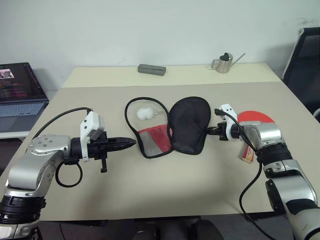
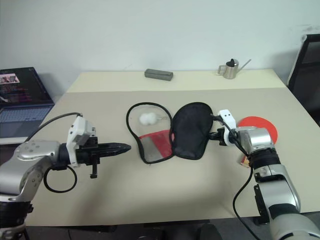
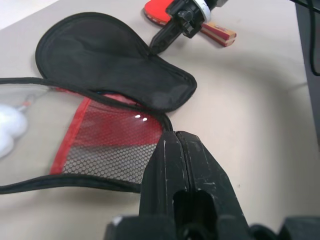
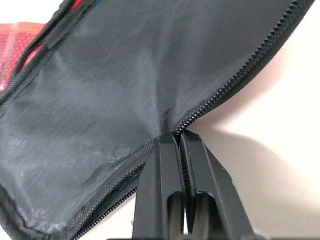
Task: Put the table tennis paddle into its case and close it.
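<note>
Both grippers closed: right gripper (image 4: 179, 137) pinching case (image 1: 187, 122) zipper edge, left gripper (image 1: 131, 143) empty; may slip if pulled.

The case (image 1: 170, 125) lies unzipped and spread flat across the table's (image 1: 165, 195) middle, its 2 flaps blocking the central lane. The right gripper (image 1: 209, 131) pinches the black flap's right edge, and the paddle (image 1: 252, 120) lies just behind it on the right. The left gripper (image 1: 131, 143), fingers pressed together, hovers just left of the mesh flap. The near table is bare. A grey box (image 1: 151, 69) and metal watering can (image 1: 224, 62) stand well apart at the far edge.
</note>
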`<action>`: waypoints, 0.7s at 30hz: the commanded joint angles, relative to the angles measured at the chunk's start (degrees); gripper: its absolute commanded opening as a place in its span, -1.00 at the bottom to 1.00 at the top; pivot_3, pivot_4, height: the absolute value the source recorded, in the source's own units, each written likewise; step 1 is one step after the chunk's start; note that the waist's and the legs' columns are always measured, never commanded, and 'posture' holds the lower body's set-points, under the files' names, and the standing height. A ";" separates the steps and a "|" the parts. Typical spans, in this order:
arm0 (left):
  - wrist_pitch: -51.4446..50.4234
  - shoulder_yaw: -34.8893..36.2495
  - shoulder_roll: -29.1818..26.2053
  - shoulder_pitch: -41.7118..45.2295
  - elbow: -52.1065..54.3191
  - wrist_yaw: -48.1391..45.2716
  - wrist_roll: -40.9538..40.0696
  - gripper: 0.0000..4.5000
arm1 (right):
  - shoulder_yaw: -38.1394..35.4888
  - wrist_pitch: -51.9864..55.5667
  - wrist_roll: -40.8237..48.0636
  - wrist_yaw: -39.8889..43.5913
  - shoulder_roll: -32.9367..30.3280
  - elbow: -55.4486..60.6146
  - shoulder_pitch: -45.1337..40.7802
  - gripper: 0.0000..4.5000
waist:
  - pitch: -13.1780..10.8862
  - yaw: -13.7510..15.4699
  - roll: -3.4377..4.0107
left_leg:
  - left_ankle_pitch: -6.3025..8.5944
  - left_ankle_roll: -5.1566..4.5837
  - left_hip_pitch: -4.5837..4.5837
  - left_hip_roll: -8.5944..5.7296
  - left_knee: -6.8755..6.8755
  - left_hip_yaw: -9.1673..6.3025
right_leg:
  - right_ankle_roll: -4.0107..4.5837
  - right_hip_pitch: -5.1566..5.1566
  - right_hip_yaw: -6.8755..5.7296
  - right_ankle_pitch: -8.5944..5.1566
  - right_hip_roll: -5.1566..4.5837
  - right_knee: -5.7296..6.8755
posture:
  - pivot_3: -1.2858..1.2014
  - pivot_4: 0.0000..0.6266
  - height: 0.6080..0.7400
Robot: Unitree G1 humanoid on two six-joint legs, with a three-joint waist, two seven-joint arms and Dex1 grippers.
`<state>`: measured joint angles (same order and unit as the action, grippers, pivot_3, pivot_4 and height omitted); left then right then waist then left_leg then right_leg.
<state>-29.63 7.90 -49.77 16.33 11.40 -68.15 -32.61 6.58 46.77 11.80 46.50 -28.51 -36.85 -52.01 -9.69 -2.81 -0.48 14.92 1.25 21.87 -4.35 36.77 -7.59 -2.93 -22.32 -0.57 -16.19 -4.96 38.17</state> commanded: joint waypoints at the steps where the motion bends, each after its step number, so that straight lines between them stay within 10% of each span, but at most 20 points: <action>1: 0.13 -0.39 0.21 1.57 1.72 -0.08 -0.81 -1.00 | 1.48 -3.66 -2.86 2.90 -2.22 -2.91 -3.61 -1.00 | 0.00 -0.01 0.00 | 0.00 0.00 0.00 0.00 0.00 0.01 | 0.00 0.00 0.00 0.00 0.00 0.00 | 0.03 -0.52 1.00; 21: 1.18 -6.64 3.65 6.98 -0.24 -0.75 0.81 -1.00 | 8.08 -25.90 -17.30 8.40 -1.87 -23.01 -15.08 -1.00 | 0.00 -0.12 0.00 | -0.07 0.12 0.01 -0.01 0.00 0.04 | 0.00 -0.02 -0.01 0.00 0.02 -0.02 | 0.03 -0.52 1.00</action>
<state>-29.48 1.29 -46.02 22.28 10.79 -68.38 -31.76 14.53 23.68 -4.04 54.36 -30.07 -59.55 -64.67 -9.69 -2.93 -0.48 14.85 1.37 21.89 -4.35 36.76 -7.55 -2.93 -22.34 -0.58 -16.19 -4.94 38.14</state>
